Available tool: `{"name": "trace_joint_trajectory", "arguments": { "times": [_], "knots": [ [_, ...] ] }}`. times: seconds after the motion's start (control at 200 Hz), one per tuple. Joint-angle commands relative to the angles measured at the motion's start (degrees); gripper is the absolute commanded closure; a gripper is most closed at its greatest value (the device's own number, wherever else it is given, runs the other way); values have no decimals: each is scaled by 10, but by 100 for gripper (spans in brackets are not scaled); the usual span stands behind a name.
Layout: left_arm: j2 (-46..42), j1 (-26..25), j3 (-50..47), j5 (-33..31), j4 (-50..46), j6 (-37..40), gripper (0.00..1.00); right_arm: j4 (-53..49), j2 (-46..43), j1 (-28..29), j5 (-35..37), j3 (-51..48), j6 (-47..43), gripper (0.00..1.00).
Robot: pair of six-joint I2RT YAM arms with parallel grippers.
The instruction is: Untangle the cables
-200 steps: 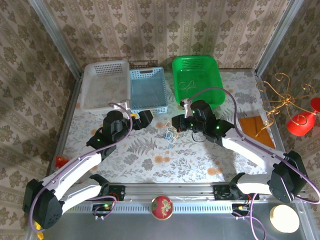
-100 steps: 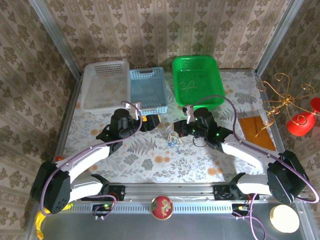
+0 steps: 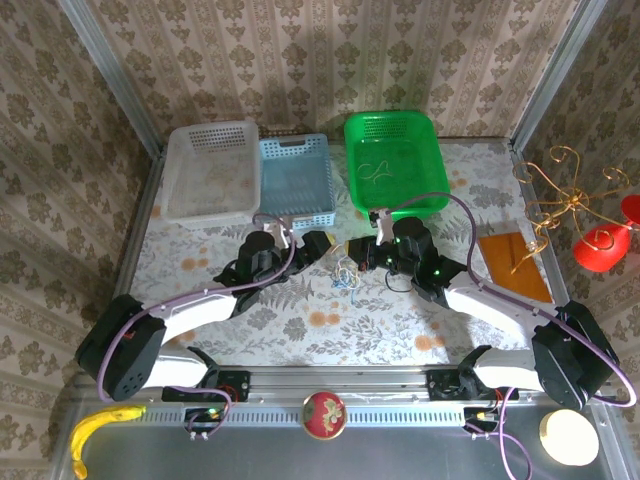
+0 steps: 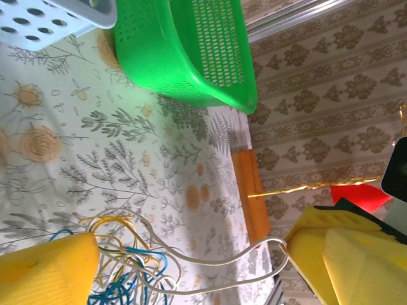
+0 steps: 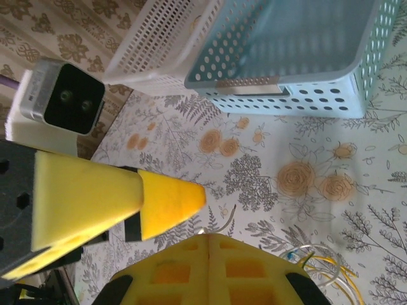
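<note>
Left jaws gape around the cables (image 4: pixel 127 267), right jaws closed beside them.

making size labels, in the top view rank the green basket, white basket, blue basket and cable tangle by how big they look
1. green basket and white basket: they look about alike, too close to rank
2. blue basket
3. cable tangle, by far the smallest

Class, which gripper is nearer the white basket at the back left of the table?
Left. The left gripper lies in front and to the right of the white basket; the right gripper lies farther right, across the cables.
</note>
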Motion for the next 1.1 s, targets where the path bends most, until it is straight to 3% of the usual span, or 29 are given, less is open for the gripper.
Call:
{"name": "trace_joint_trajectory", "arguments": {
  "times": [0.0,0.565,0.685,0.95,1.095],
  "knots": [
    [13,-10,-1,-34,46,-52,8,31,-16,-3,0,-11,11,100],
    [122,-41,-5,-80,236,-178,16,50,-18,-4,5,-23,22,100],
    [141,-43,-2,-81,262,-188,24,52,-16,-4,6,-26,22,100],
    [145,-41,-2,-88,280,-187,58,57,-15,-6,8,-41,24,100],
    [133,-39,0,-89,264,-175,65,61,-17,-8,9,-50,27,100]
  ]
}}
